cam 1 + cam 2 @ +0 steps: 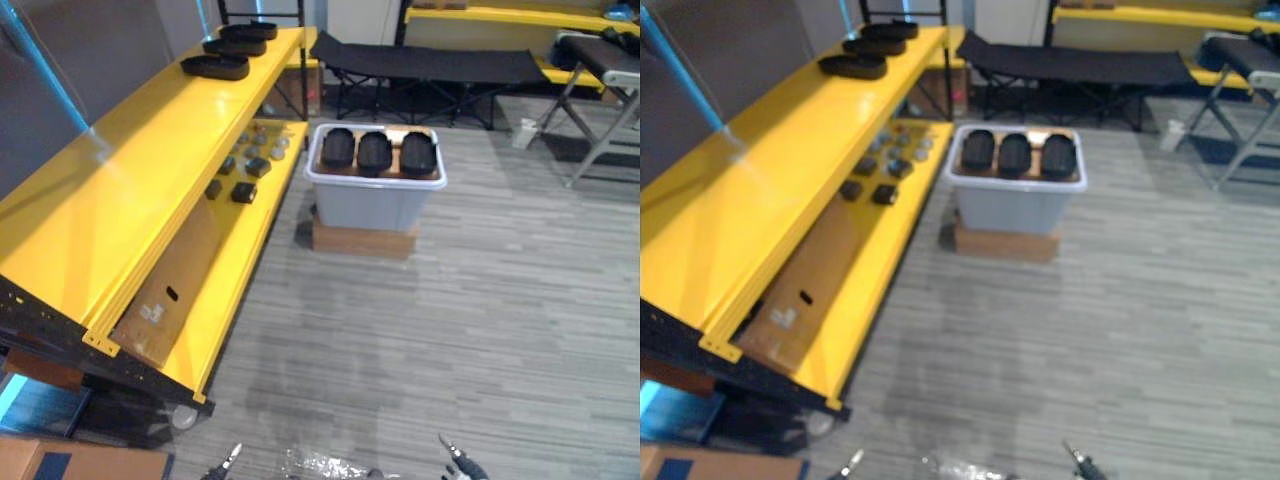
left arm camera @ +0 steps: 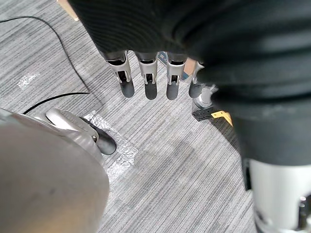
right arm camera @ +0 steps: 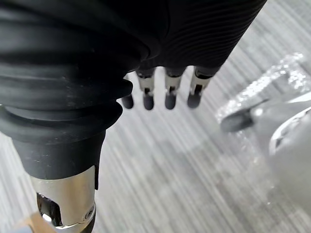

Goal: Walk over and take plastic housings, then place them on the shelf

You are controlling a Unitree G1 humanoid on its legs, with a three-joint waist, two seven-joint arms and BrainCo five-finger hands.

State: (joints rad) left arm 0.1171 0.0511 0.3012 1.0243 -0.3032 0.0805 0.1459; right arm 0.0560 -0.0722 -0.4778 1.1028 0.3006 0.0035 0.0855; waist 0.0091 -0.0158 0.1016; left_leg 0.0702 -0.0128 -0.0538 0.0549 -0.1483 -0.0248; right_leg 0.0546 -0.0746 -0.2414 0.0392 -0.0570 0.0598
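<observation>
Three black plastic housings (image 1: 375,152) lie side by side in a grey bin (image 1: 372,205) on the floor ahead. Three more black housings (image 1: 215,66) sit at the far end of the yellow shelf top (image 1: 140,160) on the left. My left hand (image 2: 146,80) hangs over the grey floor with its fingers straight and nothing in it; a fingertip of the left hand (image 1: 232,457) shows at the bottom edge. My right hand (image 3: 167,92) hangs the same way, empty, and the right hand (image 1: 455,460) peeks in at the bottom edge, far from the bin.
The bin rests on a low brown box (image 1: 363,241). The lower yellow shelf (image 1: 245,235) holds small dark parts (image 1: 243,191) and a leaning cardboard sheet (image 1: 165,290). A black folding cot (image 1: 430,65) stands behind the bin, another cot (image 1: 600,70) at the right.
</observation>
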